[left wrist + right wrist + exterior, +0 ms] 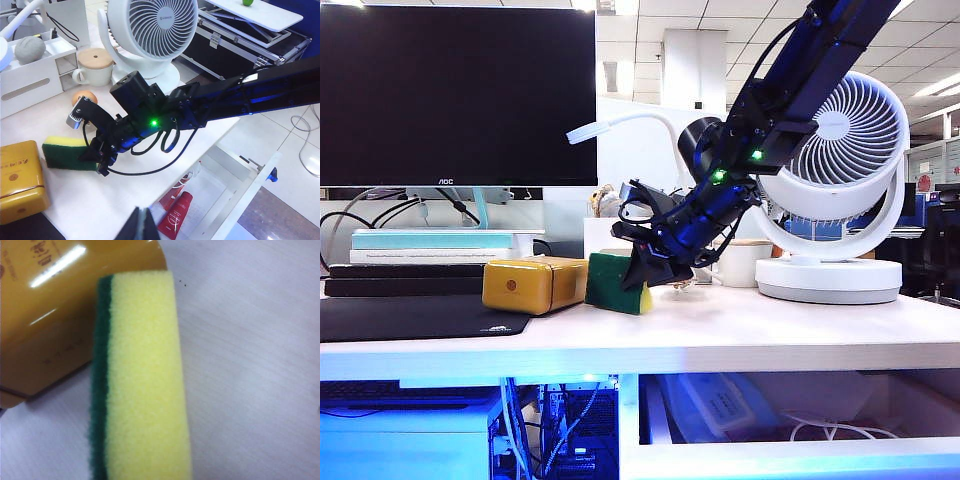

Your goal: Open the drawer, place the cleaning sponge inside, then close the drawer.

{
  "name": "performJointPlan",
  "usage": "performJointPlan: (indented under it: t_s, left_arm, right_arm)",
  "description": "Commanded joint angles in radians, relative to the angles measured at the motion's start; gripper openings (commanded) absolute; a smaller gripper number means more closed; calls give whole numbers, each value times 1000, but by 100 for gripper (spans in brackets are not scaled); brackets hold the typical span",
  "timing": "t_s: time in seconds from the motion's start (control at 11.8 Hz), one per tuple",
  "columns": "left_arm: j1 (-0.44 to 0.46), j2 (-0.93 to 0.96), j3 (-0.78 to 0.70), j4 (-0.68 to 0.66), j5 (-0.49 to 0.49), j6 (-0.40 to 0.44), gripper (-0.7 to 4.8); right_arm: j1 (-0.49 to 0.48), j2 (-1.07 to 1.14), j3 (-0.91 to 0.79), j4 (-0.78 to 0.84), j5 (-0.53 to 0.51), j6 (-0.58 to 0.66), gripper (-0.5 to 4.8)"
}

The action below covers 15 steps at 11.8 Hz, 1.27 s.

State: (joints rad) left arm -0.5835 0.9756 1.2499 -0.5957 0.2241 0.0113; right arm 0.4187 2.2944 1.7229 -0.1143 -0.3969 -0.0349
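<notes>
- The right claw (642, 268) sits at one end of the sponge (618, 282), its fingers narrowed around it; the sponge rests on the desk (740, 325), tilted up on one edge, just beside a yellow box (533, 284).
- The left claw (141, 225) hangs above the open drawer (235, 192); only its tip shows, the fingers drawn close together with nothing between them.
- The drawer is already pulled out under the desk edge, with a red tube (174, 216) lying inside.
- Risk: the grip is near the sponge's end, so the soft foam could bend or slip out on the lift.
- Risk: the box is very close, so a sideways swing may knock it.
- Risk: letting go too early would land the sponge on the desk or floor instead of in the drawer.
- Count: one sponge, one yellow box, one open drawer, one fan (840, 190), one mug (742, 262), two claws.
</notes>
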Motion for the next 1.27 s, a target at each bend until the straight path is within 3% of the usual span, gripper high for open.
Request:
performJointPlan:
  t_s: [0.08,0.51,0.68,0.76,1.02,1.27]
  left_arm:
    - [0,-2,5,6,0,16,-5]
    - [0,-2,5,7,0,16,-5]
    - [0,-2,5,7,0,16,-5]
    - [0,-2,5,13,1,16,-5]
    - [0,-2,5,11,2,40,-5]
    - [0,-1,5,-64,55,109,-5]
  right_arm:
    - [0,-35,0,-40,2,-17,8]
    - [-18,-227,0,-330,6,-101,-1]
    - [-33,-317,0,-503,20,-134,-1]
    - [-48,-389,0,-673,25,-187,-1]
    - [-61,-455,0,-850,54,-238,-1]
    - [-74,-503,0,-1066,233,-267,-1]
